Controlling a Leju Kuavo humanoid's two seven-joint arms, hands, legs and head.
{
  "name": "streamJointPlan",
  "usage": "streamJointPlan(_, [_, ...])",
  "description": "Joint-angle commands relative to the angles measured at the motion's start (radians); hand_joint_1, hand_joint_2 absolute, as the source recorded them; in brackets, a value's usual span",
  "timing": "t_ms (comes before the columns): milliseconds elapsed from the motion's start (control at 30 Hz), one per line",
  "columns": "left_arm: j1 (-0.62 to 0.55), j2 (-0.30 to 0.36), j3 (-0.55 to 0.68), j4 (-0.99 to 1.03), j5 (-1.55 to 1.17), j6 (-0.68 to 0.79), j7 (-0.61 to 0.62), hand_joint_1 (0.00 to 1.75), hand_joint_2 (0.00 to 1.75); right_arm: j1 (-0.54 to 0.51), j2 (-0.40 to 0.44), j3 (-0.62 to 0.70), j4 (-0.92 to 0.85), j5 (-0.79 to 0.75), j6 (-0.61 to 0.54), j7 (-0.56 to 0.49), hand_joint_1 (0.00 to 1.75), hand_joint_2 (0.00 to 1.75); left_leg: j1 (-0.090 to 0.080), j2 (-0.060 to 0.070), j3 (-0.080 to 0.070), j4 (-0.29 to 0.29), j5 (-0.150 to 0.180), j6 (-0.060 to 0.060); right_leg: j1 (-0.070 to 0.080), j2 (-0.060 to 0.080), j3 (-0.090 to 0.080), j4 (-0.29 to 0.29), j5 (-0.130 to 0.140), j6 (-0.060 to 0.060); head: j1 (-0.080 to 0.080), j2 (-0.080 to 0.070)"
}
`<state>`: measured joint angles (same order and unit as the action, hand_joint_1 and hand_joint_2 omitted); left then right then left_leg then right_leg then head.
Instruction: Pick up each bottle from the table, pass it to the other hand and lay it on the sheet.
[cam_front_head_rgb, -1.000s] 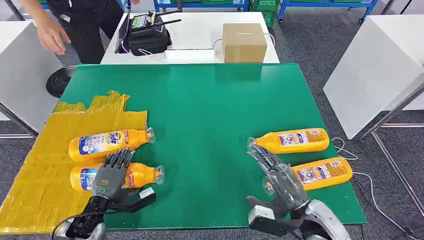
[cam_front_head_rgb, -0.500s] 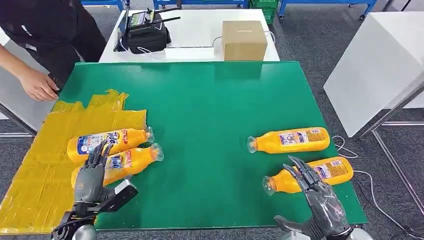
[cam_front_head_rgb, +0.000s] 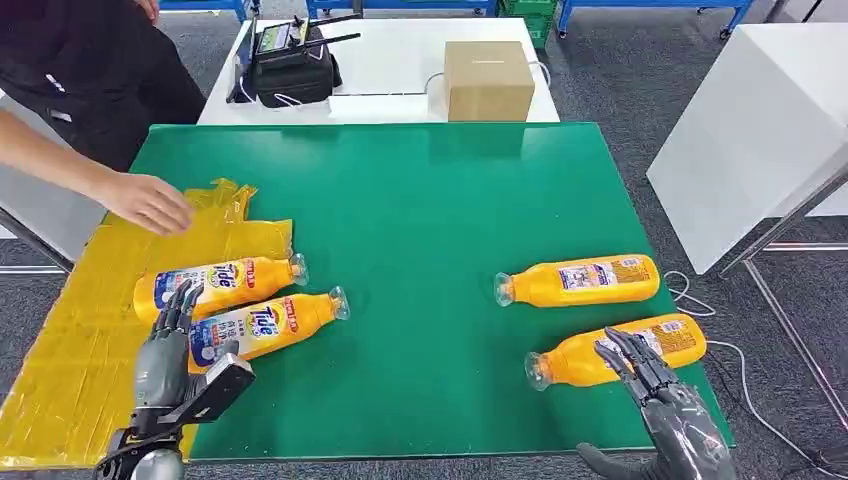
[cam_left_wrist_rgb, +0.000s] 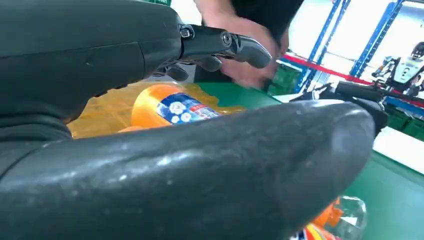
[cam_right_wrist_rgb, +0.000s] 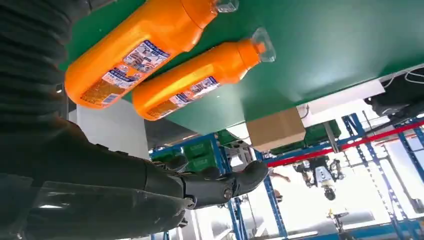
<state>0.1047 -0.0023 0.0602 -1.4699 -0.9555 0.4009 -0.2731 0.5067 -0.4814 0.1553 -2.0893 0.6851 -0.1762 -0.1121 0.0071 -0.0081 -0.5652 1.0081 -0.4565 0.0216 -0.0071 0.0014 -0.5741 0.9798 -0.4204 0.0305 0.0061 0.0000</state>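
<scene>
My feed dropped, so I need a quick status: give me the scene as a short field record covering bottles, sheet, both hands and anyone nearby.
bottles on sheet side: two orange plastic bottles, the far bottle lying on the yellow sheet, the near bottle lying partly on the sheet, its cap end over the green table
bottles to move: two orange bottles lying on the table's right side, far one and near one
left hand: open, over the near sheet bottle
right hand: open, fingertips raised well clear of the near right bottle
person: a person's hand over the sheet's far edge
</scene>
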Motion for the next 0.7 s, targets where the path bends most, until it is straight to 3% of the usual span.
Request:
streamJointPlan(33, [-0.026, -0.026, 0.034, 0.061, -0.042, 0.013, 0.020, 0.00, 0.00, 0.018, -0.008, -0.011, -0.014, 0.007, -0.010, 0.006, 0.00, 1.75, 0.000, 0.001, 0.004, -0.001, -0.001, -0.001, 0.001, 0.000, 0.004, -0.002, -0.001, -0.001, 0.000, 0.000])
streamJointPlan(133, [-0.027, -0.045, 0.045, 0.058, 0.045, -0.009, -0.010, 0.00, 0.00, 0.039, -0.016, -0.018, -0.037, 0.017, -0.032, 0.019, 0.00, 1.75, 0.000, 0.000, 0.003, -0.001, -0.001, 0.000, 0.000, -0.001, 0.003, -0.001, -0.001, 0.000, 0.000, 0.000])
streamJointPlan(267, [0.056, -0.125, 0.102, -0.124, 0.651, -0.353, -0.207, 0.00, 0.00, 0.131, -0.041, -0.080, -0.080, 0.044, -0.060, 0.064, 0.00, 1.75, 0.000, -0.001, 0.002, 0.000, -0.002, 0.000, 0.000, -0.002, 0.003, 0.000, -0.002, 0.000, 0.000, 0.000])
streamJointPlan(400, [0.150, -0.178, 0.069, -0.330, 0.865, -0.474, -0.248, 0.00, 0.00, 0.224, -0.070, -0.177, -0.100, 0.085, -0.065, 0.122, 0.00, 1.75, 0.000, 0.000, 0.001, 0.003, -0.004, 0.000, 0.000, 0.000, 0.001, 0.001, -0.003, 0.000, 0.000, 0.000])
streamJointPlan(500, [0.182, -0.164, 0.009, -0.399, 0.883, -0.472, -0.259, 0.00, 0.00, 0.272, -0.052, -0.330, -0.080, 0.073, 0.007, 0.161, 0.00, 1.75, 0.000, -0.001, -0.001, 0.002, -0.003, 0.002, -0.001, -0.001, 0.000, 0.001, -0.003, 0.001, 0.000, 0.000])
streamJointPlan(633, [0.178, -0.137, -0.031, -0.393, 0.897, -0.463, -0.263, 0.00, 0.00, 0.218, 0.046, -0.572, -0.007, 0.056, 0.235, 0.043, 0.00, 1.75, -0.002, -0.001, 0.001, 0.000, -0.004, 0.003, -0.001, -0.002, 0.001, -0.001, -0.003, 0.002, 0.000, 0.000])
streamJointPlan(700, [0.175, -0.134, -0.031, -0.386, 0.898, -0.462, -0.263, 0.00, 0.00, 0.202, 0.068, -0.597, 0.001, 0.070, 0.271, 0.027, 0.00, 1.75, -0.002, -0.001, 0.002, -0.001, -0.004, 0.003, -0.001, -0.002, 0.002, -0.002, -0.003, 0.002, 0.000, 0.000])
